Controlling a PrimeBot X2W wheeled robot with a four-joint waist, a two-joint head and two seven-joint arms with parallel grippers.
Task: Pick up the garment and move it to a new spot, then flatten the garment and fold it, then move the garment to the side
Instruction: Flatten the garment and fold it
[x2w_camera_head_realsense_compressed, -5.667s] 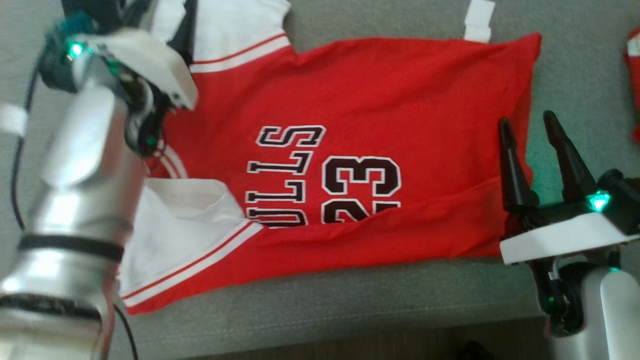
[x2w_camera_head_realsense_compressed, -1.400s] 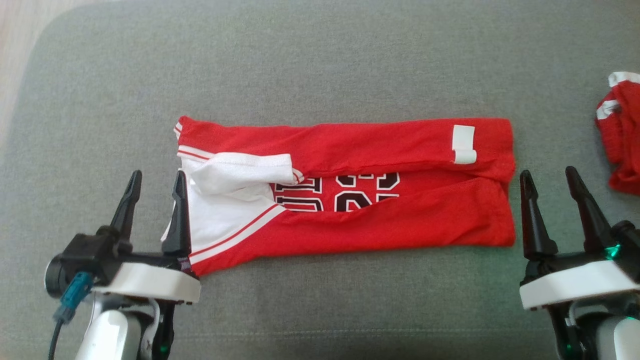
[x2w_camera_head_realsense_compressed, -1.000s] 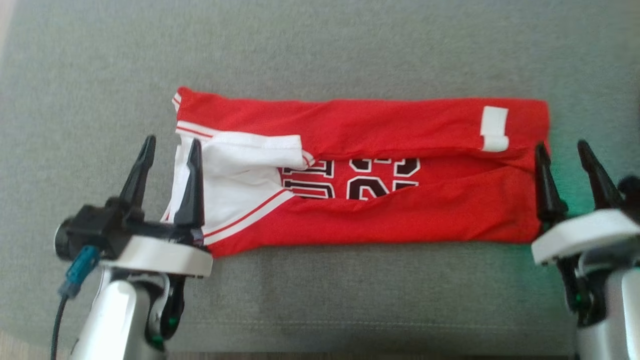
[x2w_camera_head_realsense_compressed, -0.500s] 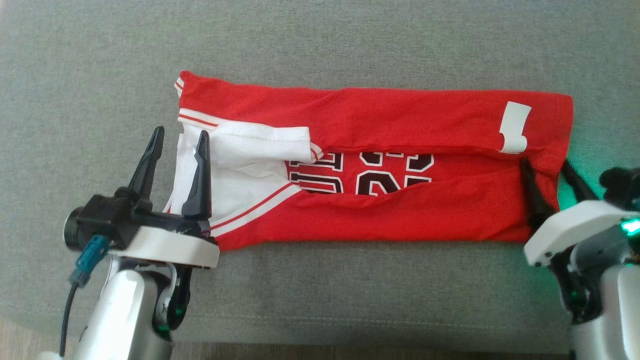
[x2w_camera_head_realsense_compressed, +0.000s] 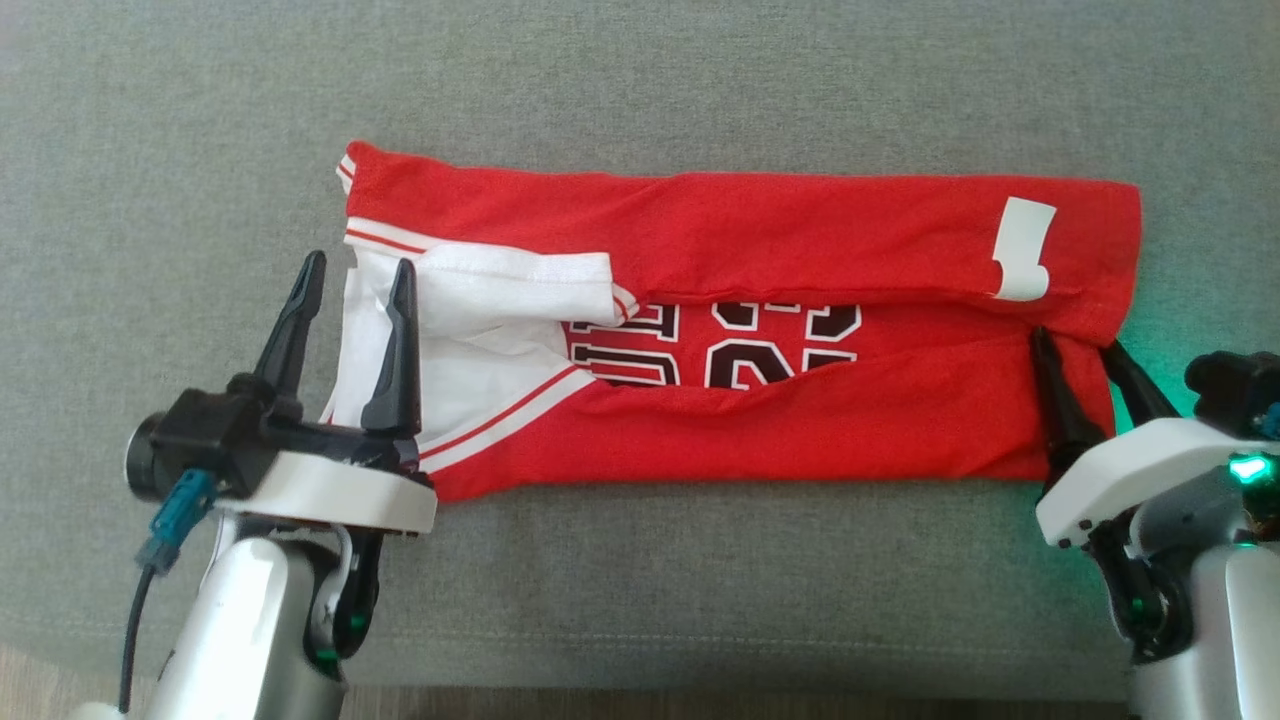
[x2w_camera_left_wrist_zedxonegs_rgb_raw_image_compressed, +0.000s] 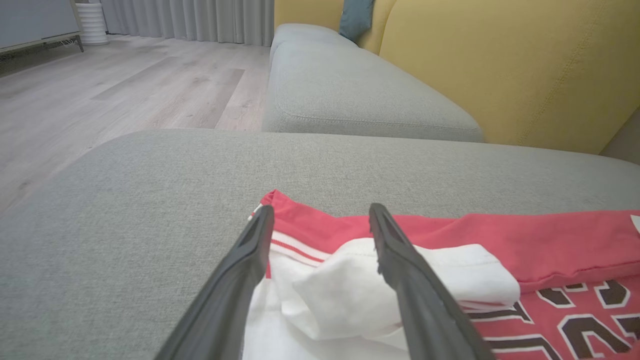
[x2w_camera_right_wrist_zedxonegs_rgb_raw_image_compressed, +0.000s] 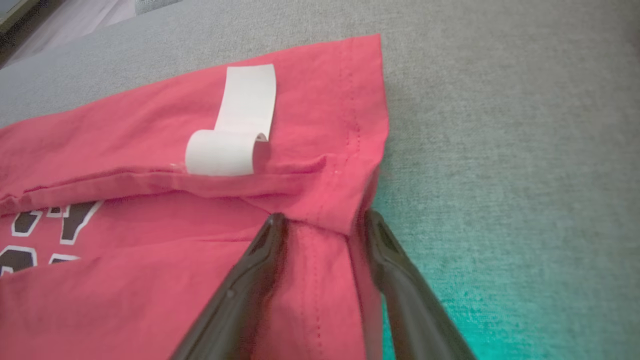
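- Head view: the red jersey (x2w_camera_head_realsense_compressed: 800, 230) lies folded into a long strip across the grey sofa cushion (x2w_camera_head_realsense_compressed: 700, 80). Its white sleeve (x2w_camera_head_realsense_compressed: 500, 290) end is on the robot's left, and the hem with a curled white label (x2w_camera_head_realsense_compressed: 1022, 248) is on its right. Bits of the black number peek out between the two folded flaps.
- Same view: the left gripper (x2w_camera_head_realsense_compressed: 359, 262) sits at the sleeve end with its fingers spread, one over the white cloth and the other over bare cushion. The right gripper (x2w_camera_head_realsense_compressed: 1074, 342) has its tips at the hem's near corner.
- Left wrist view: the fingers are wide apart and the bunched white sleeve lies between and below them. A yellow backrest (x2w_camera_left_wrist_zedxonegs_rgb_raw_image_compressed: 525, 75) and wood floor (x2w_camera_left_wrist_zedxonegs_rgb_raw_image_compressed: 125, 85) are further off.
- Right wrist view: the fingers are apart on either side of the hem's folded corner, with red cloth between them. Honestly can't tell if they're biting it. There's a green glow on the cushion beside them.
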